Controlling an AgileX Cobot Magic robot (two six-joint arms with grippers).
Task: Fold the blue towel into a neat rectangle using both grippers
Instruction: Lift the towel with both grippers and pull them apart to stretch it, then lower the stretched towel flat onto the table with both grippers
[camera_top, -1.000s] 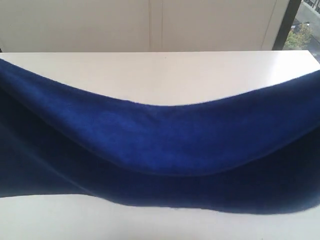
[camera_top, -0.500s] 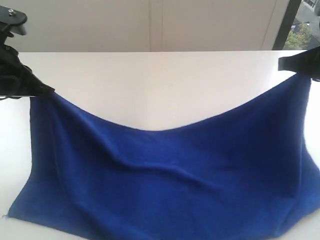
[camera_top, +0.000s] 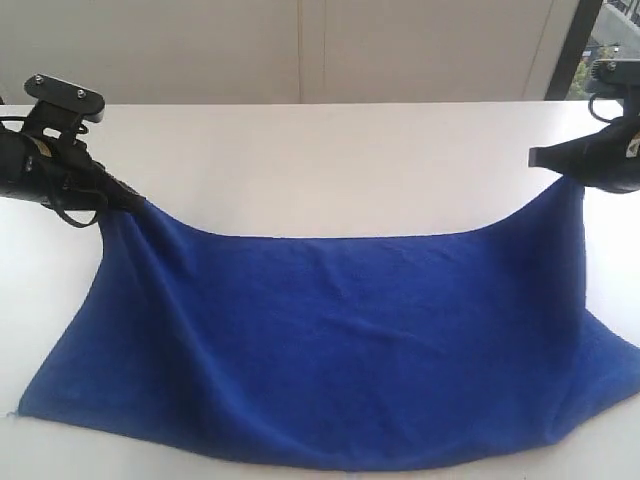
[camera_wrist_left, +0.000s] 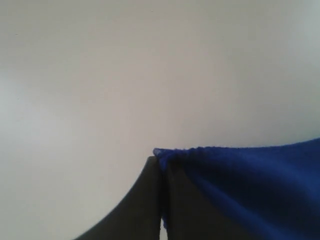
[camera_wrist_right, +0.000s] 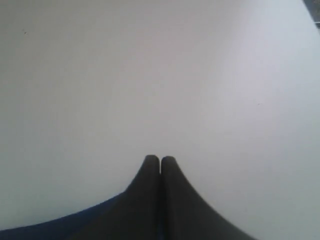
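Across the white worktop (camera_top: 330, 160), the blue towel (camera_top: 340, 340) hangs like a hammock between two pinches. Its near edge lies in a bowed line on the worktop, while its far edge is lifted and sags in the middle. Over toward the left edge, the left gripper (camera_top: 130, 200) has its fingers pressed together on the far left corner, and its wrist view shows the stitched hem bunched right between the black tips. Toward the right edge, the right gripper (camera_top: 545, 160) is clamped too, with the far right corner running up into it (its wrist camera gives me only closed tips and blue cloth below them, so the exact bite is hidden).

This looks like thin, limp, light stuff: it droops wherever it isn't held and has no shape of its own. It is neither fragile nor heavy. The risk, I'd say, is a slim corner slipping out of those pointed fingers, or one side lagging so the fold lands skewed. The corners look like the right places to hold. Pinch at the hem, where the stitching gives something thicker to bite, and hold both level so the far edge meets the near edge squarely.
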